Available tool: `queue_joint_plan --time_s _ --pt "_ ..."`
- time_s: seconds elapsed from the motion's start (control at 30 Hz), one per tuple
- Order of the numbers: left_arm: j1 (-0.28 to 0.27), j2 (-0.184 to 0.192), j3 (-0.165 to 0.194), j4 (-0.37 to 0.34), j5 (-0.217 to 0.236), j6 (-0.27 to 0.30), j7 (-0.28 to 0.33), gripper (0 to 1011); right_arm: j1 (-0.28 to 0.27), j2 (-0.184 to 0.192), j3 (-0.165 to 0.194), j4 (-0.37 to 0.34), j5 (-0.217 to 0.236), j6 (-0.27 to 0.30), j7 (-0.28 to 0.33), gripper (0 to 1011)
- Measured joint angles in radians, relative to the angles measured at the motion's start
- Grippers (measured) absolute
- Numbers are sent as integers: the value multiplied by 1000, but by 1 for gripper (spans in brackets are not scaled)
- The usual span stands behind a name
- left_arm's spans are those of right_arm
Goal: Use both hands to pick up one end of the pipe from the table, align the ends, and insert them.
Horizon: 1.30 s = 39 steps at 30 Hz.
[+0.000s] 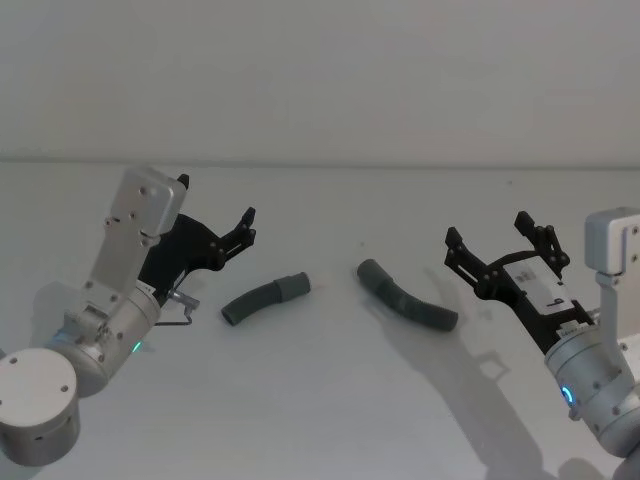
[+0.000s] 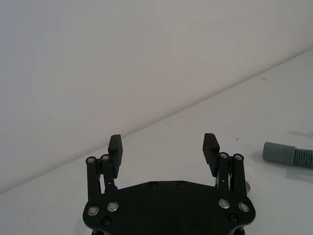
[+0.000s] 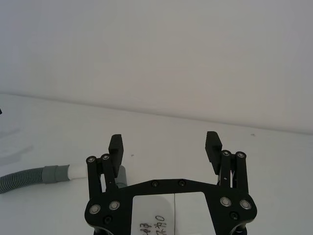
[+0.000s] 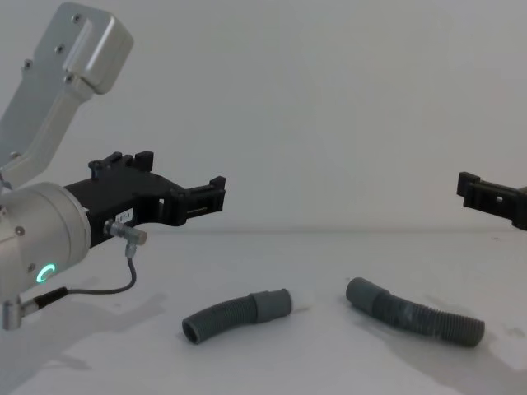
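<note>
Two corrugated hose pieces (image 1: 262,299) (image 1: 410,302) lie mid-frame on the table (image 1: 320,420), cuffs facing, apart. Left gripper (image 1: 215,200) and right gripper (image 1: 490,235) flank them, both spread wide and empty. They look light and bendy, so I'd grab the ribs just behind each cuff.

Ribbed plastic pipe (image 1: 265,299), matte white table (image 1: 330,410)

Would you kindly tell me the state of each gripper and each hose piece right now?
Left gripper: open, holding nothing, raised over the table.
Right gripper: open, holding nothing, raised over the table.
Left hose piece: lying on the table, not held.
Right hose piece: lying on the table, not held, cuff apart from the other piece's cuff, not joined.
</note>
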Motion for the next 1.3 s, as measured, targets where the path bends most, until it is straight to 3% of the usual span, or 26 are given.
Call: queue_joint_plan --time_s 1.3 --pt "0 0 0 0 0 0 0 1001 0 0 0 0 0 0 0 1000"
